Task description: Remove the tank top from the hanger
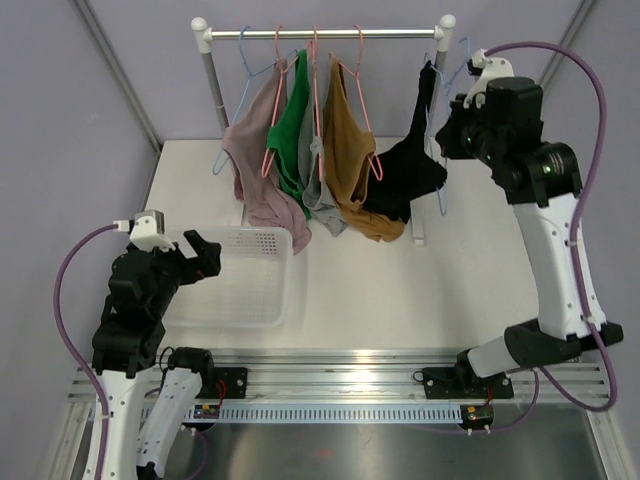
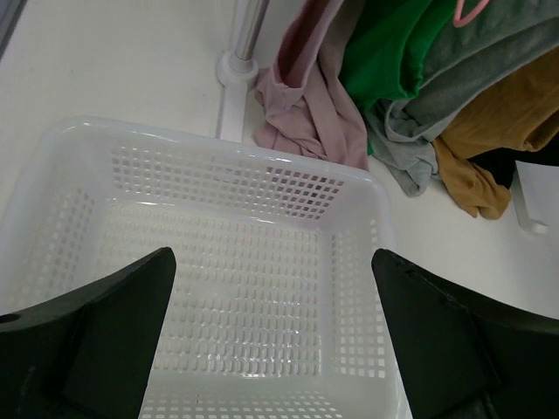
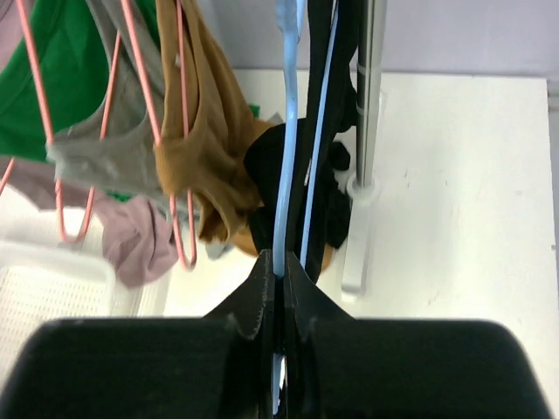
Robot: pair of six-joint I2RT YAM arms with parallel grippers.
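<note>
The black tank top [image 1: 405, 180] hung on a blue hanger [image 3: 286, 131] lifted off the rail, just past its right end, last in a row of tops. Its long axis ran top to bottom. The straps were up at the hanger and the hem pointed down at the table [image 1: 400, 290], where the lower cloth bunched beside a brown top [image 1: 350, 160].

The right gripper [image 3: 281, 271] was up at the rack with its jaws pressed together on the blue hanger's sloping shoulder. The black strap lay just beside the pinch, but the wrist view did not show whether any cloth was caught too.

The left gripper [image 2: 271, 255] hung low over a white basket [image 2: 210, 140] with its jaws spread wide, holding nothing.

Further left on the rail hung a grey top [image 1: 320, 195], a green top [image 1: 293, 110] and a dusty pink top [image 1: 265, 190].
</note>
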